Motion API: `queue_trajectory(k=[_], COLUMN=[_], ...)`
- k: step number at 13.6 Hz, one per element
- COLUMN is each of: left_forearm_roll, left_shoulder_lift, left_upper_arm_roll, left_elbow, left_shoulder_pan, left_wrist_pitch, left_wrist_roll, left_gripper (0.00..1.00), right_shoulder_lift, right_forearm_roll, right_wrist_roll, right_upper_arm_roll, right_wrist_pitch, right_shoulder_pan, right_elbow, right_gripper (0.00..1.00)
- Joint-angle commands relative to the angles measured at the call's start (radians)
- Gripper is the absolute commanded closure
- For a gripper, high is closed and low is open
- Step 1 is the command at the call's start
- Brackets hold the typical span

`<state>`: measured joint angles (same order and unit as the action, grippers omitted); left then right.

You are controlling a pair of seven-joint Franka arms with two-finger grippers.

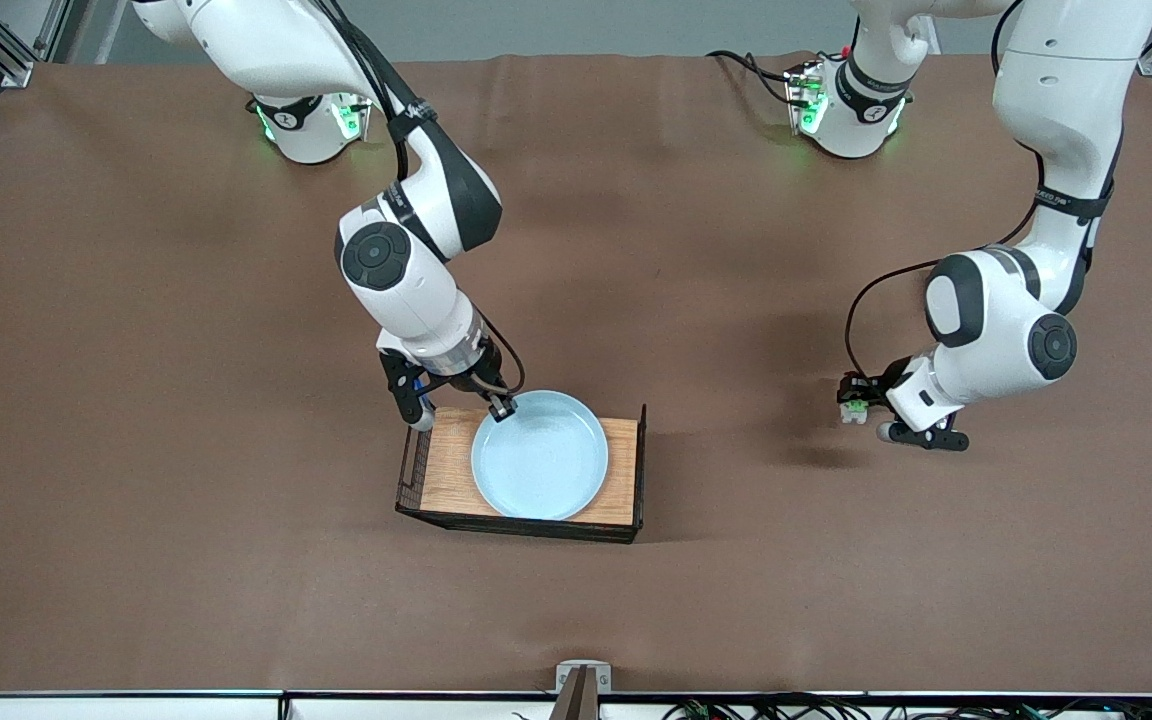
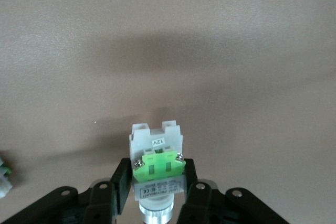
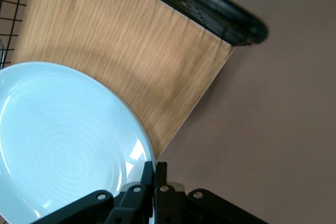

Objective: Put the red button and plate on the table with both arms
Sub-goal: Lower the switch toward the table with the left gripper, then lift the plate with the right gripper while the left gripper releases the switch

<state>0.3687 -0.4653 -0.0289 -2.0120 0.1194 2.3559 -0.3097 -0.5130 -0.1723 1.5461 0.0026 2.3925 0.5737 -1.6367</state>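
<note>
While the front view takes in the whole brown table (image 1: 136,400), the right arm reaches down from the upper left of the frame to a wooden tray (image 1: 448,470) with black wire ends, low in the centre. Its right gripper (image 1: 502,407) pinches the rim of the pale-blue plate (image 1: 539,455), which lies on the tray and fills most of it. At the right of the frame the left gripper (image 1: 861,398) hangs low over bare table toward the left arm's end, clamped on the red button (image 1: 850,409) (green in the middle, despite the name).

Seen from the left wrist view, the left gripper (image 2: 157,182) at the bottom centre squeezes the red button (image 2: 156,156) between both fingers (image 2: 122,179); the white-grey block sticks out above them, the green part sits between them, and the silver end shows at the frame's bottom edge. Brown table (image 2: 168,35) fills most of the rest.

Seen from the right wrist view, the right gripper (image 3: 154,174) at the bottom centre has its jaws drawn nearly together on the plate's rim. The plate (image 3: 58,140) occupies the lower left, the tray's board (image 3: 136,45) the upper left, its black wire end (image 3: 210,9) along the top, and table (image 3: 283,129) the right.
</note>
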Motion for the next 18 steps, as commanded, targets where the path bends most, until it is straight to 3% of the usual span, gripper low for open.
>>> queue_trajectory(k=[1,5,10,13,16,18], left_forearm_roll=[0.032,0.032,0.035,0.087,0.098,0.098], left_shoulder_lift=[-0.018,-0.033,-0.049,-0.055,-0.070,-0.087], left_upper_arm_roll=[0.004,0.004,0.004,0.003,0.004,0.004], left_elbow=[0.010,0.012,0.016,0.016,0.035,0.052], left_shoulder_pan=[-0.007,-0.015,-0.046,-0.055,-0.063,-0.060], left_wrist_pitch=[0.019,0.025,0.026,0.026,0.026,0.025], left_wrist_roll=[-0.046,-0.061,-0.121,-0.189,-0.201,-0.201], left_gripper=[1.00,1.00,1.00,1.00,1.00,0.96], right_shoulder_lift=[-0.001,0.024,0.068,0.132,0.227,0.283], right_forearm_roll=[0.013,0.004,-0.078,-0.098,-0.199,-0.216], right_wrist_roll=[0.006,0.006,0.002,-0.033,-0.144,-0.231], right_upper_arm_roll=[-0.004,-0.003,-0.003,-0.001,-0.007,-0.007], right_wrist_pitch=[-0.051,-0.185,-0.354,-0.471,-0.643,-0.755], right_shoulder_pan=[-0.006,-0.014,-0.021,-0.043,-0.096,-0.144], right_elbow=[0.023,0.086,0.169,0.169,0.169,0.167], right_gripper=[1.00,1.00,1.00,1.00,1.00,1.00])
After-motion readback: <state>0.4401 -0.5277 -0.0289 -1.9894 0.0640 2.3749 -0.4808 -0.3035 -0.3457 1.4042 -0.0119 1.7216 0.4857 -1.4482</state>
